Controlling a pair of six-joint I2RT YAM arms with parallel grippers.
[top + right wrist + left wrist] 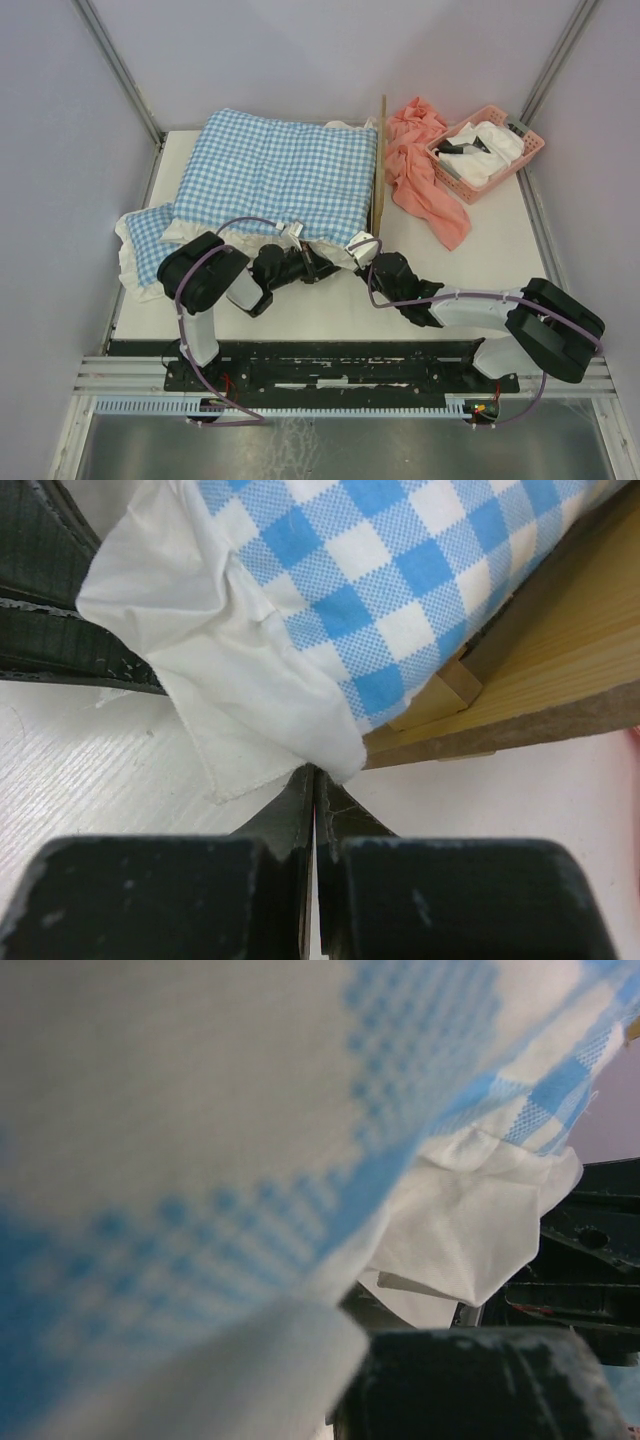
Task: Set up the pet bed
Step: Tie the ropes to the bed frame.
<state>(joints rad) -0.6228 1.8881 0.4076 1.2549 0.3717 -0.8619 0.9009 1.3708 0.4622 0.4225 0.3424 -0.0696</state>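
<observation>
Closed right gripper beside pet bed, its wooden edge near-to-far

At my twelve o'clock: blue-and-white checked cushion (white frill), pale-wood bed; at two, salmon cloth, pink basket.

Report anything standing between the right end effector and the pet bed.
The blue-checked cushion lies over the pet bed, and its white frill hangs over the frame's near corner, right at the tips of the shut right end effector. The wooden rail beside it shows bare.
</observation>
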